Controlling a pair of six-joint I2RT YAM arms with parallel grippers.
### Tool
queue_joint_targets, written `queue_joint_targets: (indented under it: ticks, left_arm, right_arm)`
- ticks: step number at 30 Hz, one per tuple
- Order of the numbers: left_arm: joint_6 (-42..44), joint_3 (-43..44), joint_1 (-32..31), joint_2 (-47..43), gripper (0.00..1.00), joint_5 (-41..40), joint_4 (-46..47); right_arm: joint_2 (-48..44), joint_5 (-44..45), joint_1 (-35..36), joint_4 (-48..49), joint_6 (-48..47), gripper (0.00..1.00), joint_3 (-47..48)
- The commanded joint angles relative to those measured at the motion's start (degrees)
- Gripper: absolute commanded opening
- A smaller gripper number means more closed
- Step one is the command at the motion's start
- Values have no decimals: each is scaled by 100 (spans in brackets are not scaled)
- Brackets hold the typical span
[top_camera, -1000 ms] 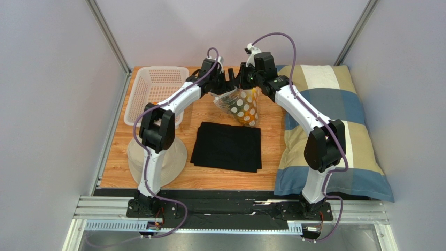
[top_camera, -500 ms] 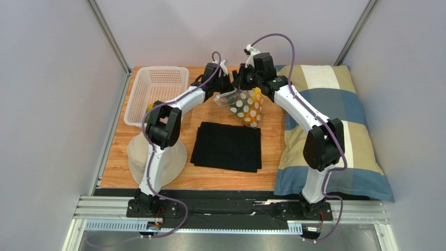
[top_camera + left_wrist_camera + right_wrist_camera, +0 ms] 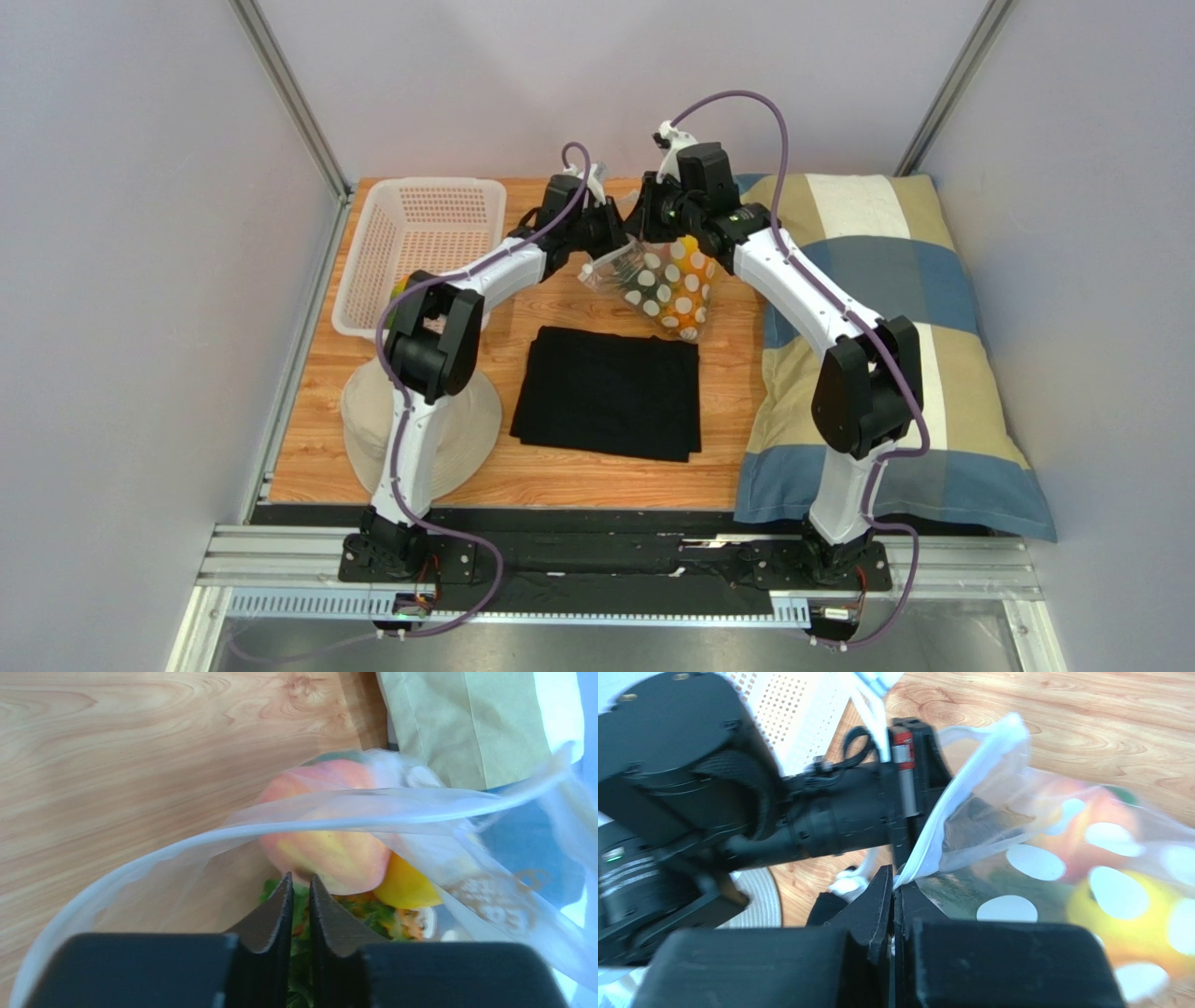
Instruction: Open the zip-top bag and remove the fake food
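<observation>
Top external view: the zip-top bag (image 3: 659, 287) hangs between both arms over the bench (image 3: 603, 479) at 12 o'clock, with the black cloth (image 3: 608, 392) at its 6 and the white basket (image 3: 421, 238) at its 9. The right jaws are pressed together on the bag's white rim strip. The left jaws, closed to a sliver, appear to be inside the bag's mouth, at the greens. The fake food (image 3: 326, 836), peach, lemon and greens, sits inside, below a mouth that looks parted. Taking the food out seems the step in hand. The next move likely calls for gripping a piece and drawing it out without the thin film slipping.
</observation>
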Motion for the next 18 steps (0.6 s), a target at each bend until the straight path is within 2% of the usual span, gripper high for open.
queue_joint_targets:
  ticks: [1,2,7,11,13,14,16,17,18]
  left_arm:
    - [696,-115,-28,-941,11,-447,-274]
    - [759,-159,-28,-1021,6,-500,-327]
    - [769,-458,-28,-1241,5,-308,-486]
    - [934,-643,-28,-1312,37,78,-722]
    - [1136,-634,-28,-1425,32,71,-1004]
    - [1181,-669,-28,-1487,18,-60,-1057]
    - [1338,-784,-28,-1697,9,-175,-1136]
    - [1374,-793,-28,-1759,0,-315,-1188]
    - [1392,-819,-37,-1821,0,-333,-1241]
  right_arm:
    - [-83,261,-14,252,-210,0,112]
    - [-57,254,-57,243,-254,0,129]
    - [-65,35,-102,287,-281,0,182]
    - [-57,-221,-84,400,-588,0,279]
    - [13,-160,-84,366,-702,0,331]
    - [101,-151,-102,331,-720,0,375]
    - [172,-142,-93,252,-729,0,454]
    - [207,-142,-93,243,-738,0,455]
    - [207,-133,-93,260,-738,0,455]
